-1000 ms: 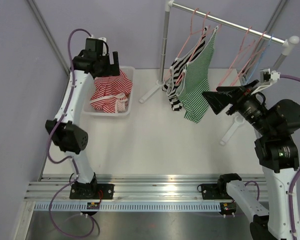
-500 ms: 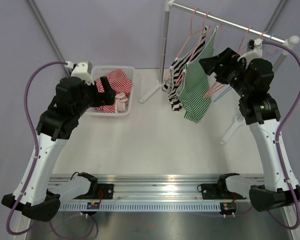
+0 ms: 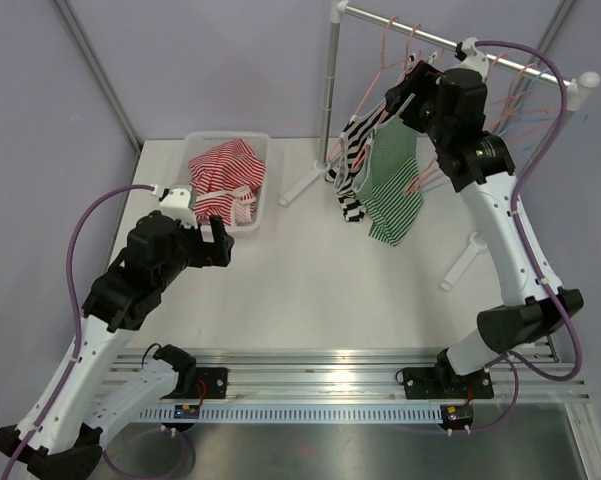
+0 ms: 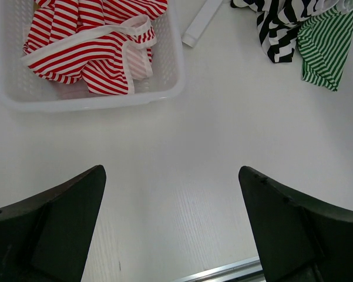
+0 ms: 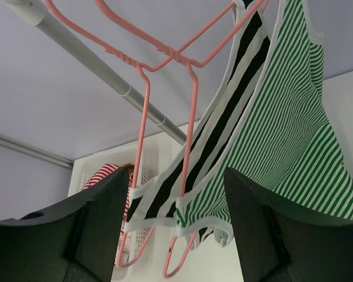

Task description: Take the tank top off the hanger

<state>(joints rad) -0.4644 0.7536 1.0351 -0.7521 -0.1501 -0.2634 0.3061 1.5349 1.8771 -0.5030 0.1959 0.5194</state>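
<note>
A green-striped tank top hangs on a pink hanger from the rail. A black-and-white striped tank top hangs on a second pink hanger just to its left. My right gripper is raised beside the hangers' upper part. In the right wrist view this gripper stands open, with the hanger wire and the edges of the green top and the black-and-white top between its fingers, untouched. My left gripper hangs open and empty over the bare table.
A white basket at the back left holds a red-striped garment. The rack's upright post and feet stand on the table. Several empty hangers hang further right on the rail.
My right arm has swung back, slightly left and a little down beside the hangers, its jaws narrowing. My left arm has pulled back from the basket toward the table's near left.
</note>
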